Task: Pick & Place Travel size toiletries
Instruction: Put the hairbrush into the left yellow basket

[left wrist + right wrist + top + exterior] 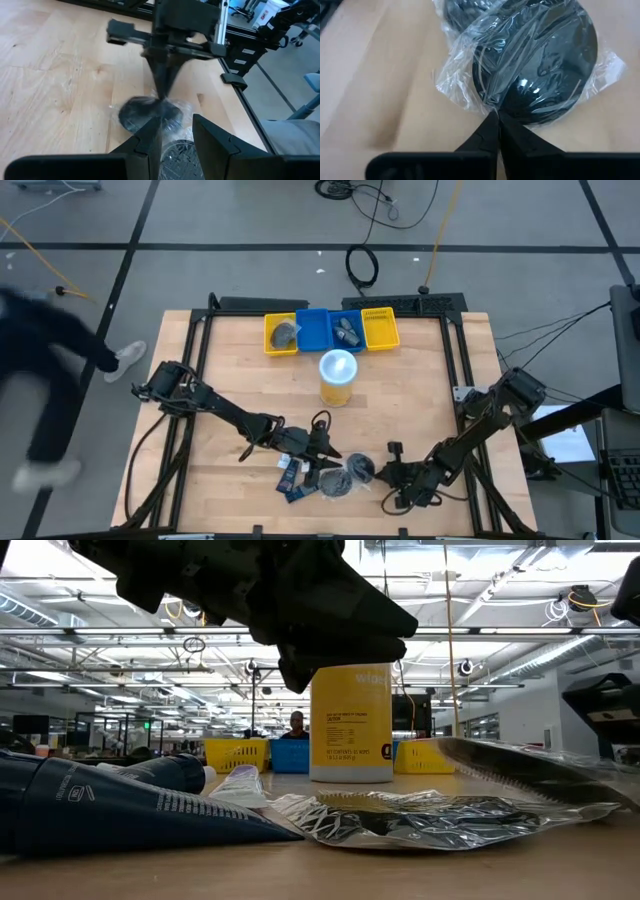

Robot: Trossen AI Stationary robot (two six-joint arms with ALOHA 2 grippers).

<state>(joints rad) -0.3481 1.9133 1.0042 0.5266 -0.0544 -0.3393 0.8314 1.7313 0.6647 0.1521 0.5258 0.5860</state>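
Note:
Two round dark flat packets in clear wrap lie near the table's front edge. One packet (358, 468) is at my right gripper (388, 472), which is shut on its wrap. The other packet (335, 485) lies just in front of it. My left gripper (325, 452) hovers open over the packets, touching nothing; its fingers (150, 137) frame the nearer packet (175, 152). Dark navy tubes (291, 475) lie flat to the left of the packets and show in the low view (100, 805). My right gripper pinches the clear wrap's crinkled edge (487, 107) beside the round dark packet (540, 65) between its two fingertips. The fingers come low from the table's right side, slanting down. In the low view the packet (530, 772) looks tilted, with one edge raised.
A yellow cup with a pale lid (338, 377) stands mid-table behind the packets. Yellow and blue bins (330, 330) holding items sit along the far edge. A person (40, 370) moves beside the table's left side.

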